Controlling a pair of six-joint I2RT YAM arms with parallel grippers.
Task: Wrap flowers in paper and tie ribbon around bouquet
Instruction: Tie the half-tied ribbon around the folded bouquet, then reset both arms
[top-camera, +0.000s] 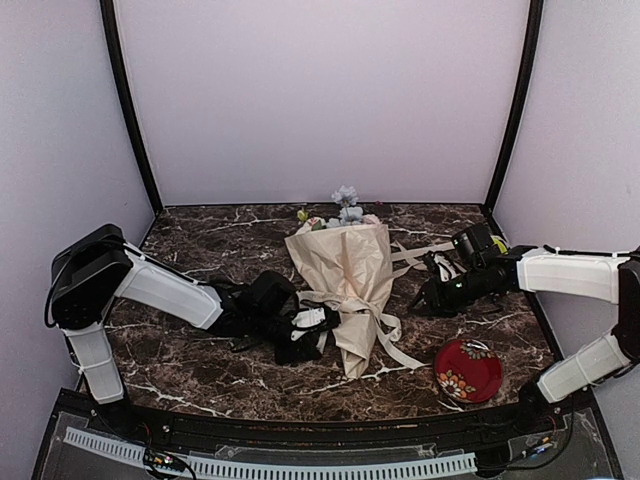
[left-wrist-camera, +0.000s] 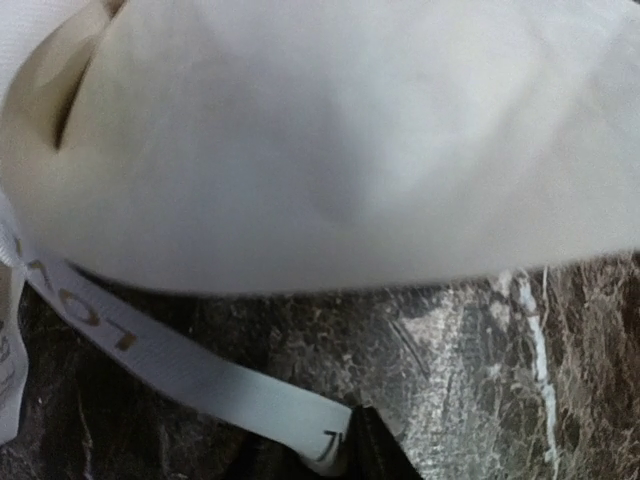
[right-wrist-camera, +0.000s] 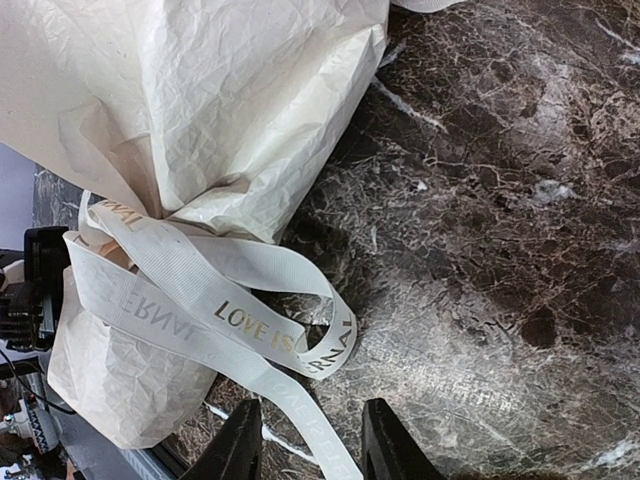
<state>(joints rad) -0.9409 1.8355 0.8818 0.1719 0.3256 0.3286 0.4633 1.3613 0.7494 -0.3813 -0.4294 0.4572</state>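
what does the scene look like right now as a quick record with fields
bouquet: lying on the table, flowers at the far end
ribbon: looped round the bouquet's narrow part, loose ends trailing
left claw: at the bouquet's left side by the ribbon, grip unclear
right claw: open, a ribbon strand lies on the table below
red plate: near right, apart from the bouquet

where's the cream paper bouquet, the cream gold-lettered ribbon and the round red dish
cream paper bouquet (top-camera: 345, 262), top view, middle of the cone
cream gold-lettered ribbon (right-wrist-camera: 262, 327), right wrist view, the lettered loop
round red dish (top-camera: 466, 367), top view, its centre
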